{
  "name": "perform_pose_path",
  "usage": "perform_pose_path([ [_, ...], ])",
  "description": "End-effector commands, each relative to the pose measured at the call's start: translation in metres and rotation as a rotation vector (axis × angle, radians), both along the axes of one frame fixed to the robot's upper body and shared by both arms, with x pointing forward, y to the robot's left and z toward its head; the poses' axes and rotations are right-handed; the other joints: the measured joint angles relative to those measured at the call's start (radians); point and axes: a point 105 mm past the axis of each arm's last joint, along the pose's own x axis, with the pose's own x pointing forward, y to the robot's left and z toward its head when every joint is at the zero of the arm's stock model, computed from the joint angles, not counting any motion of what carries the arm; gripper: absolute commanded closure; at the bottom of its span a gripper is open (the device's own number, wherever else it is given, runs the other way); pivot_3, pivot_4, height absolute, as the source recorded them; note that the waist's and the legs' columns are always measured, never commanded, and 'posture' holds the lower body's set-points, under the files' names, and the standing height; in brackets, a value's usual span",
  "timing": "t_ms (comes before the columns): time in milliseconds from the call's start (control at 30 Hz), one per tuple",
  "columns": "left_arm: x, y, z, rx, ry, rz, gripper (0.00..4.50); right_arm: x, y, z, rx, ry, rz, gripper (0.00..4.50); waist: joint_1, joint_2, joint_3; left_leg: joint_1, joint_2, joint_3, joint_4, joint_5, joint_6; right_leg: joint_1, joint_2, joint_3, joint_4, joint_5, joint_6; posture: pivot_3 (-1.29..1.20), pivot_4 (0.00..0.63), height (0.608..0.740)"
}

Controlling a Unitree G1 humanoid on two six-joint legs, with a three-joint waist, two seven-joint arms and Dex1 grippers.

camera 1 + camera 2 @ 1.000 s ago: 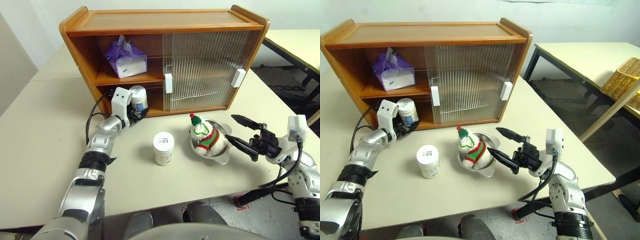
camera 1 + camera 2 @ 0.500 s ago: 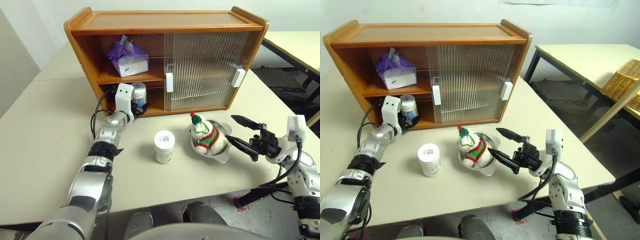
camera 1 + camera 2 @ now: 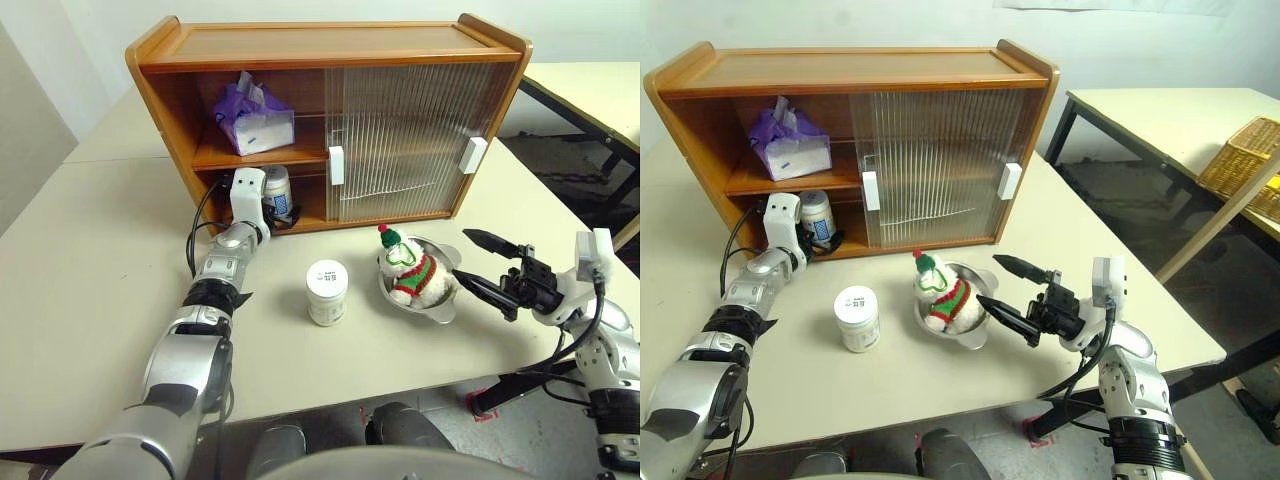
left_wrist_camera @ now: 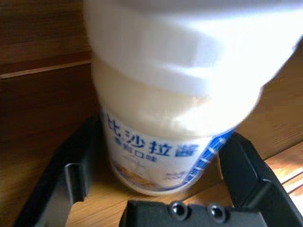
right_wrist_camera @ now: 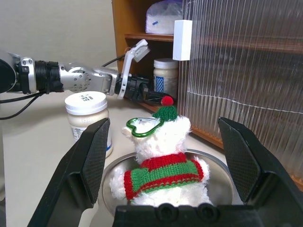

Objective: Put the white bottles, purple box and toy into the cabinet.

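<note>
Both arms are clad in silver-grey metallic shells broken by black ribbed joint bands. A white boxy camera housing sits on each wrist, with a black cable looping back along the forearm. The left gripper [image 3: 272,214] and right gripper [image 3: 478,262] carry black pointed fingers [image 5: 242,158] on black bases with small screws.

cabinet [image 3: 330,60]: at the back of the table [image 3: 90,260]
purple box [image 3: 255,118]: on the cabinet's inner shelf, left part
bottle [image 3: 277,193]: in the cabinet's bottom left compartment
second bottle [image 3: 327,293]: on the table before the cabinet
toy [image 3: 410,268]: in the bowl [image 3: 442,310], right of the second bottle
</note>
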Motion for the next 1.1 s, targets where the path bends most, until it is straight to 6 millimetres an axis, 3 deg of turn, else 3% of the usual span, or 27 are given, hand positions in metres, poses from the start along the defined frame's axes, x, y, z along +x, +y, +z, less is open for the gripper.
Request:
perform_pose_path([
  [33, -0.004, -0.001, -0.002, -0.020, 0.000, 0.003, 0.02, 0.003, 0.005, 0.001, -0.011, -0.009, 0.015, 0.00, 0.000, 0.000, 0.000, 0.000, 0.000, 0.000, 0.000, 0.000, 0.000, 0.000, 0.000, 0.000, 0.000, 0.000, 0.000, -0.18, 0.000, 0.740],
  [367, -0.011, 0.003, 0.007, -0.013, -0.023, 0.007, 0.02, 0.004, 0.014, 0.004, -0.004, -0.008, 0.030, 0.00, 0.008, 0.000, 0.000, 0.000, -0.001, 0.000, -0.001, 0.000, 0.000, 0.000, 0.000, 0.000, 0.000, 0.000, -0.003, -0.16, 0.000, 0.740],
  [767, -0.027, 0.030, 0.014, 0.063, -0.054, 0.112, 0.02, 0.006, 0.021, 0.004, -0.002, -0.003, 0.050, 0.00, 0.013, 0.000, 0.000, 0.001, -0.001, 0.000, -0.001, 0.000, 0.000, 0.000, 0.000, 0.000, 0.000, 0.000, -0.005, -0.14, 0.000, 0.740],
  [1100, -0.021, 0.034, 0.019, 0.066, -0.080, 0.145, 0.02, 0.008, 0.025, 0.005, -0.013, 0.000, 0.066, 0.00, 0.022, 0.000, 0.000, 0.001, -0.001, 0.000, -0.002, 0.000, 0.000, 0.000, 0.000, 0.000, 0.000, 0.002, -0.009, -0.13, 0.000, 0.740],
])
